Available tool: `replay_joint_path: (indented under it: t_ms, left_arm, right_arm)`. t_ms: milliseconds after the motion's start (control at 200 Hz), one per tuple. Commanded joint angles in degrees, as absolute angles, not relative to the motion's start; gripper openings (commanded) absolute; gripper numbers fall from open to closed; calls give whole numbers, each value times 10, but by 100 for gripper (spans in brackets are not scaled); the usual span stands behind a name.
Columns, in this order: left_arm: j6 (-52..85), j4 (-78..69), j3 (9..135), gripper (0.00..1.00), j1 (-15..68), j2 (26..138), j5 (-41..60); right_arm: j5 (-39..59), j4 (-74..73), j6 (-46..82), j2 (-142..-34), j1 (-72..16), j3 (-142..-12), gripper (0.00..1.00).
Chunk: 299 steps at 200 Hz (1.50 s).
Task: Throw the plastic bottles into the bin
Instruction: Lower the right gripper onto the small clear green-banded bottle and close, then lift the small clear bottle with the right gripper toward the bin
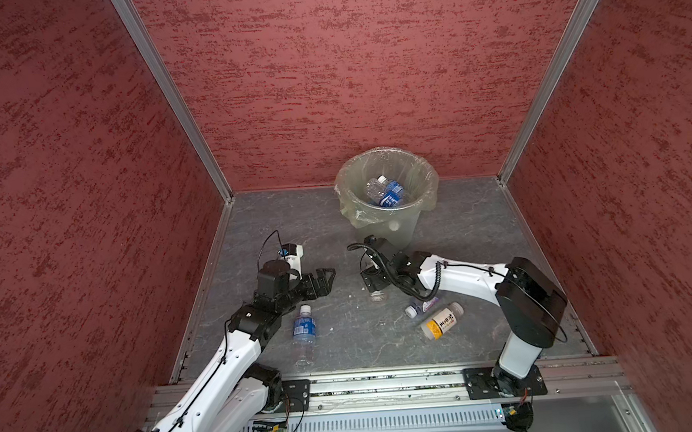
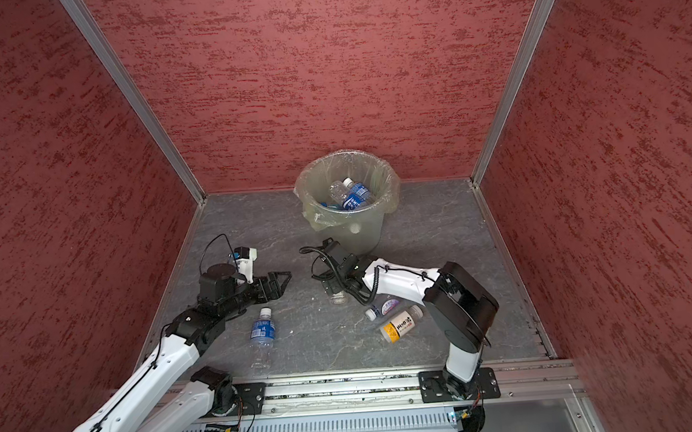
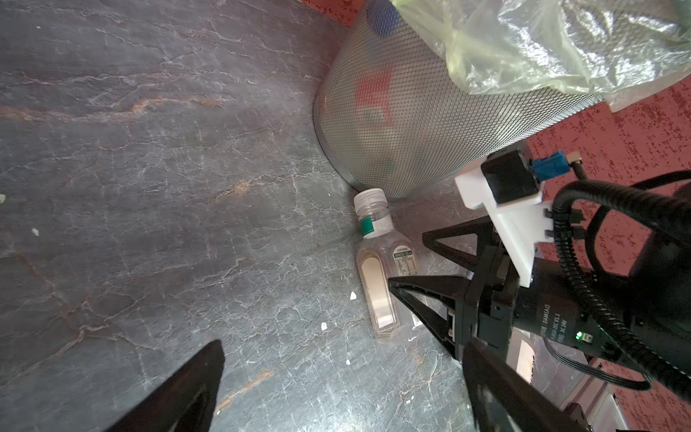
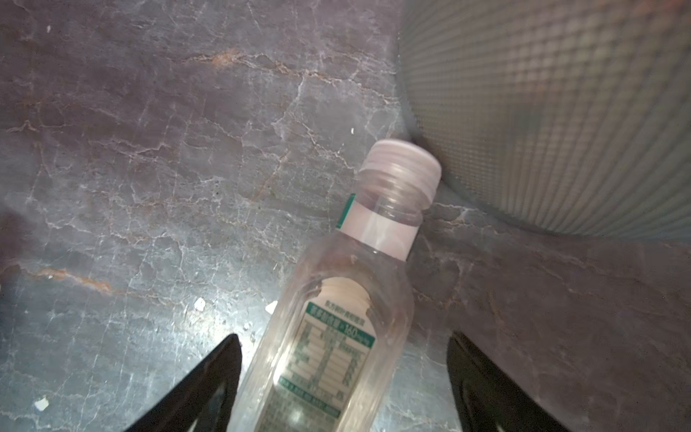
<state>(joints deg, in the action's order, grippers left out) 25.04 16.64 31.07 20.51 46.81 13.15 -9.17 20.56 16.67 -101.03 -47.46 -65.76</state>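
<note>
Taking the floor [image 1: 329,235] as a clock face with 12 at the back wall, the clear bottle [image 4: 347,284] lies on its side near the centre. It is flat-sided and see-through, with a translucent ribbed cap [image 4: 402,168], a white neck band edged in green and a green-printed white label. The cap points to 12 and sits just beside the base of the bin [image 1: 394,222]; I cannot tell if they touch.

The right gripper [image 4: 341,334] straddles this bottle with its jaws apart and a gap showing on each side. The left gripper [image 1: 329,280], at 9 o'clock, is spread wide and holds nothing.

Bare floor lies between the two grippers. The bin closes off 12 o'clock. Red walls [image 1: 326,80] shut in 9, 12 and 3, and a metal rail [image 1: 389,383] runs along 6.

A blue-labelled bottle [image 1: 303,328] lies at 7. A yellow-and-white bottle [image 1: 441,322] and a small bottle [image 1: 421,305] lie at 5, beside the right arm.

The bin has a mesh wall and a thin bag [image 1: 354,214] folded over its rim. Binned bottles [image 1: 388,191] show on top, one with a blue label and white cap. Red and blue shapes blur through the mesh in the left wrist view.
</note>
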Motion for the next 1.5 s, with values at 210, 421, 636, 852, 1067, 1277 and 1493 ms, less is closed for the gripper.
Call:
replay_joint_path:
  t_ms: [210, 421, 636, 852, 1067, 1277, 1493]
  left_arm:
    - [247, 168, 294, 99, 194, 464, 135]
    - [242, 175, 292, 99, 182, 459, 142]
    - [243, 176, 284, 100, 172, 448, 143]
    - [244, 183, 283, 99, 169, 448, 148]
    - [245, 193, 281, 99, 169, 434, 147]
    - [246, 197, 281, 99, 167, 431, 149]
    - [247, 208, 281, 99, 168, 424, 150]
  right_arm:
    - [-131, 258, 179, -1057, -478, -721, 79]
    - [-122, 273, 174, -1072, -487, -728, 73]
    - [-107, 271, 167, -1074, -494, -719, 65]
    - [-108, 288, 155, -1089, -497, -726, 70]
    - [-113, 287, 155, -1082, -500, -717, 67]
    - [-127, 278, 157, -1042, -503, -706, 56]
    - [-146, 259, 158, -982, -517, -680, 54]
